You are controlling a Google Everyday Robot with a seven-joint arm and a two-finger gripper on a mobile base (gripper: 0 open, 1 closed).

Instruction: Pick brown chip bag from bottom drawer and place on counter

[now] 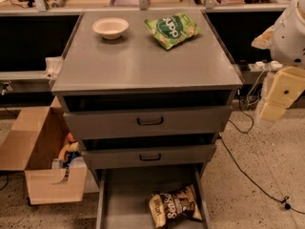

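Where white letters run across its dark front, the brown chip bag [175, 206] reads "Sea S", and the rest of the word bends away with the crinkled foil. The smaller print beneath is too fine to read. Its body is dark brown, with tan at the left end and along the edges. It lies flat and tilted on the plain grey floor of the bottom drawer [126, 194], close to the drawer's right wall. That drawer is pulled out wide beneath two upper drawers [150, 121], each with a black handle and each slightly ajar. On the counter [138, 63], toward its far right corner, lies a green chip bag [172, 29] with rounded white lettering seen upside down, which I cannot read for sure. A white bowl [110, 27] stands to its left, apart from it. The gripper [279, 97] hangs in the air off the counter's right side, about level with the top drawer, well apart from the brown chip bag and touching nothing; it is open. An open cardboard box [40, 151] stands on the speckled floor [267, 156] left of the drawers, and a black cable [248, 171] trails across the floor at the right
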